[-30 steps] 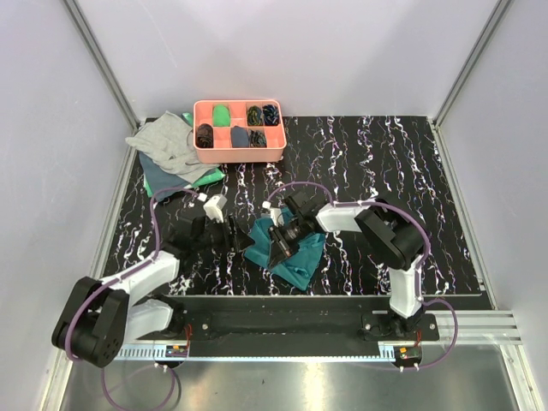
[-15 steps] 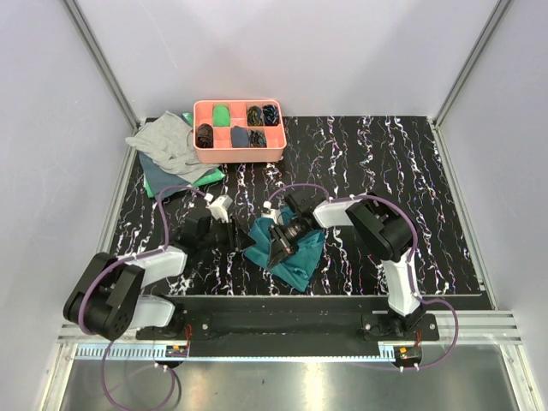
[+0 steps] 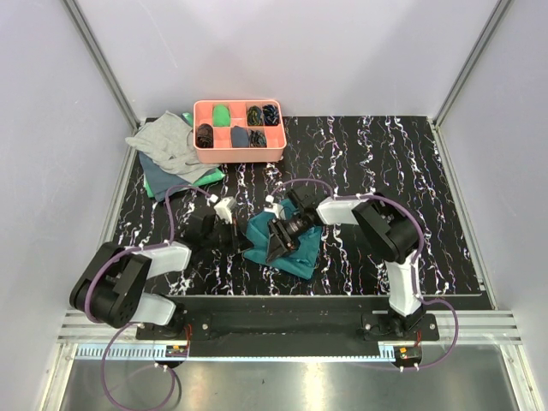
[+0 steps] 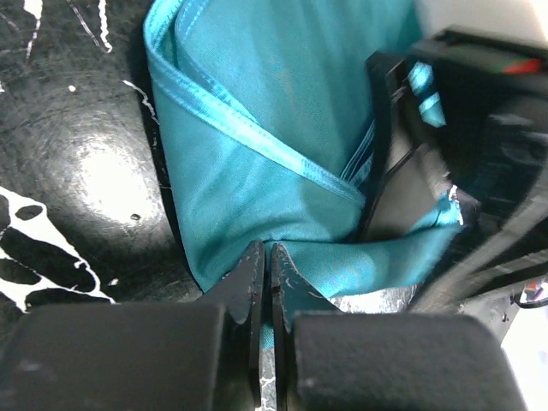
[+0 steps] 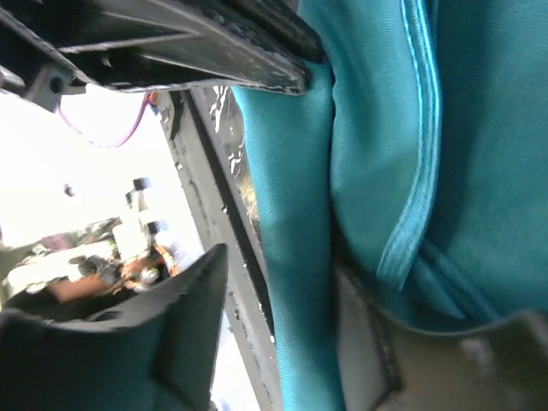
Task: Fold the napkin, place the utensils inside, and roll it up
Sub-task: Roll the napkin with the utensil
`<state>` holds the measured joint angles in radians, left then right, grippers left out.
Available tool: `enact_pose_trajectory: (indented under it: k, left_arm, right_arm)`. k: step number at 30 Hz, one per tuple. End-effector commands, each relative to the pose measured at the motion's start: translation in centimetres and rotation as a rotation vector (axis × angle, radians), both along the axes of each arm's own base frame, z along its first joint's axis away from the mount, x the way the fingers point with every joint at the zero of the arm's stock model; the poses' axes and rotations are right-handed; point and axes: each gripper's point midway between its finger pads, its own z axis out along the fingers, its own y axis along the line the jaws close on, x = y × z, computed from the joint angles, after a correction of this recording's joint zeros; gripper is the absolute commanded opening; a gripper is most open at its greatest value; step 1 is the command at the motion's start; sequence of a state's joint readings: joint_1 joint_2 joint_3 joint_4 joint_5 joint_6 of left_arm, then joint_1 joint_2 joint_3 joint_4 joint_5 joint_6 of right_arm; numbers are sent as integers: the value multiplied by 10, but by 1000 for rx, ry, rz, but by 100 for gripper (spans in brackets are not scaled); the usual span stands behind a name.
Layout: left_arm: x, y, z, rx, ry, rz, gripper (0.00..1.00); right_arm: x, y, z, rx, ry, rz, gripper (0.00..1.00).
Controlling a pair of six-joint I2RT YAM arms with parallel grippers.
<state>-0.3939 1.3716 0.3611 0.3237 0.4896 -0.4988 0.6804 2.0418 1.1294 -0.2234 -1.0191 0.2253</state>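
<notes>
Teal napkin (image 3: pixel 291 248) sits right at my left gripper (image 4: pixel 267 267), its near edge pinched in the tightly closed jaws, and spreads away beneath my right gripper (image 5: pixel 291 287), jaws apart, gripping nothing.

We see the left arm (image 3: pixel 163 255) and right arm (image 3: pixel 342 210), white shells over black joints, purple cables (image 3: pixel 300 181) looping along each, small white wrist blocks (image 3: pixel 225 205), the left pincer (image 4: pixel 267 257) matte black with flat fingers (image 4: pixel 244 287), black bases (image 3: pixel 390 324)

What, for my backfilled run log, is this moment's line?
left gripper: shut on napkin | right gripper: open at napkin
</notes>
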Motion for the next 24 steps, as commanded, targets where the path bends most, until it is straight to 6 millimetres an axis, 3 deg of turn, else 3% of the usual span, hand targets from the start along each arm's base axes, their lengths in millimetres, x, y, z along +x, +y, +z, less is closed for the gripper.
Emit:
enact_pose_trajectory:
  k: [1,3,8,12,13,14,16,24]
  left_arm:
    - [5,4,-5,59,24,4,0]
    - [5,3,-5,59,33,5,0]
    - [6,4,-7,68,65,18,0]
    - [5,2,-8,65,95,22,0]
    - [5,2,-9,66,100,22,0]
    - [6,2,-8,65,104,24,0]
    - [6,2,-9,70,108,23,0]
    - [5,2,-11,78,142,27,0]
  right_arm:
    - [29,-1,34,-11,-194,-70,65]
    - [32,-6,50,-10,-261,-82,70]
    - [47,-25,68,-83,-495,-160,73]
    - [34,-33,87,-103,-683,-145,75]
    - [37,-37,85,-146,-740,-164,76]
    - [25,-31,86,-148,-776,-131,80]
    - [22,-36,81,-184,-830,-128,81]
    - [1,-26,48,-259,-849,-51,81]
